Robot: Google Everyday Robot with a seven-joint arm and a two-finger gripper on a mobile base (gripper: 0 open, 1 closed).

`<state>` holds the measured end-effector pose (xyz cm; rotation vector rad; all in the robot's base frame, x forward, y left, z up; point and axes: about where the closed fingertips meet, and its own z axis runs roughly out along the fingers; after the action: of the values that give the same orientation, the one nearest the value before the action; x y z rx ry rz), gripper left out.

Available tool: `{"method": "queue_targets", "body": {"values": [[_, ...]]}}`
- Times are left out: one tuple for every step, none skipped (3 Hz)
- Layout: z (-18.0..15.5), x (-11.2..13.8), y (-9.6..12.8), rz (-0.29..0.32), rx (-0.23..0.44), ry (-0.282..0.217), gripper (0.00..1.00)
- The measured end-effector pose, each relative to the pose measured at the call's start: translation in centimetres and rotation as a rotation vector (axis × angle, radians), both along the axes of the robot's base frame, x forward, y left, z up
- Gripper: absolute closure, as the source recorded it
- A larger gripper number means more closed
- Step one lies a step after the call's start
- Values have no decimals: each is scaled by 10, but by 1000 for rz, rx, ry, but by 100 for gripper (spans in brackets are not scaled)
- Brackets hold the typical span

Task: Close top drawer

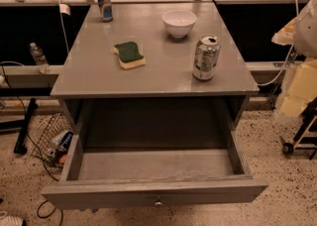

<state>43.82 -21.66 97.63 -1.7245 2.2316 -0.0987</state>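
The top drawer [153,193] of the grey table [99,79] is pulled far out toward me. Its flat front panel is at the bottom of the view, with a small round metal knob [158,202] at its centre. The shallow box interior [156,164] holds nothing. My gripper [298,88] is part of a pale white and yellowish arm at the right edge. It is to the right of the table, above floor level, and well apart from the drawer front and knob.
On the tabletop stand a white bowl [179,22], a green and yellow sponge [129,54], a soda can [206,57] near the front right and a blue can [103,3] at the back. A wire basket [54,143] and cables lie left of the drawer. A water bottle [37,56] stands at far left.
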Motion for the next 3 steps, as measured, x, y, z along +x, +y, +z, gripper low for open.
{"method": "queue_targets", "body": {"values": [[0,0,0,0,0,0,0],[-8,-2,1,-70,-33,42,0],[-36,-28,2,-227,-58,137,0]]}}
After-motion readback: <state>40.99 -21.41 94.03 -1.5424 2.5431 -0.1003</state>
